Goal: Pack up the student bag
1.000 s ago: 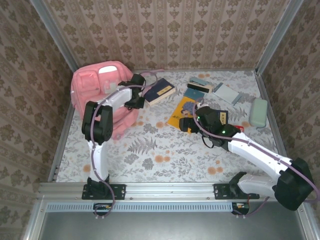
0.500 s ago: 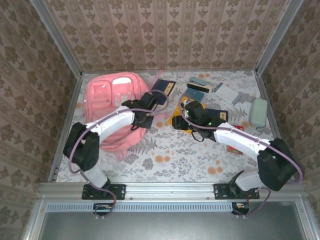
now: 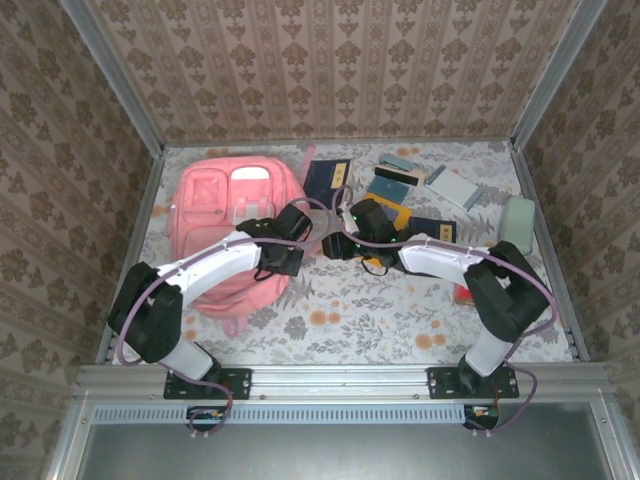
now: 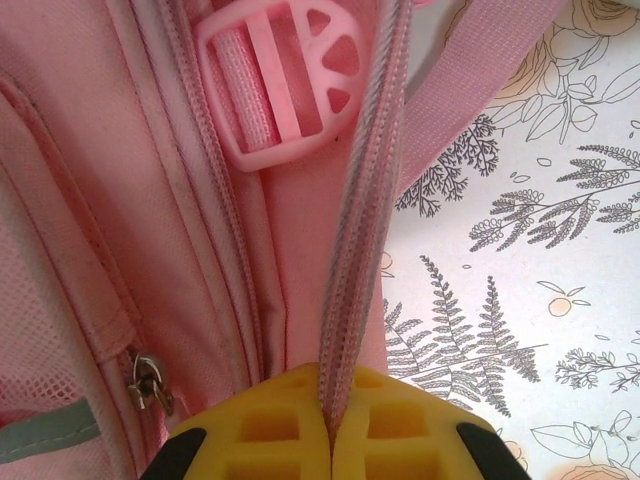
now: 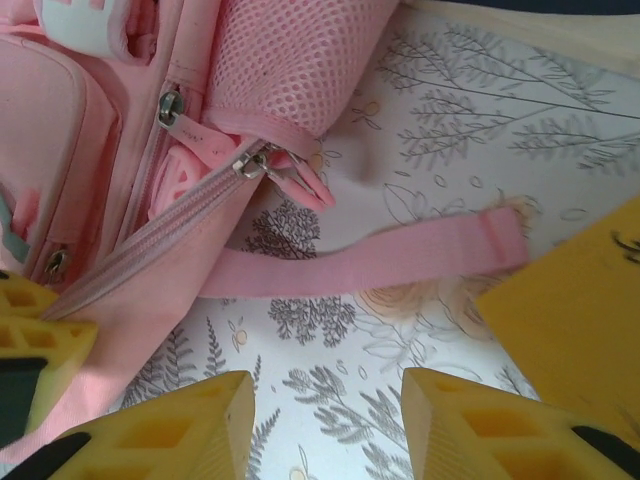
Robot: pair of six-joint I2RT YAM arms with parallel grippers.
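The student bag (image 3: 222,205), a big pink backpack, lies flat at the left of the table. My left gripper (image 3: 287,257) is at its right edge. In the left wrist view that gripper (image 4: 331,400) is shut on the bag's zipper seam (image 4: 362,210), which runs up from between the yellow fingers, with a pink buckle (image 4: 275,80) beside it. My right gripper (image 3: 335,241) hovers just right of the bag. In the right wrist view it (image 5: 325,400) stands open over bare cloth, close to a loose pink strap (image 5: 370,262) and the zipper pulls (image 5: 250,165).
To the right of the bag lie a dark blue book (image 3: 327,177), a yellow book (image 3: 392,214) and several smaller books (image 3: 455,187). A mint pencil case (image 3: 517,222) sits at the far right, a red item (image 3: 465,293) near the right arm.
The bag has been dragged right and toward the near side by my left gripper. My right gripper has swung left from the yellow book to the bag's edge.
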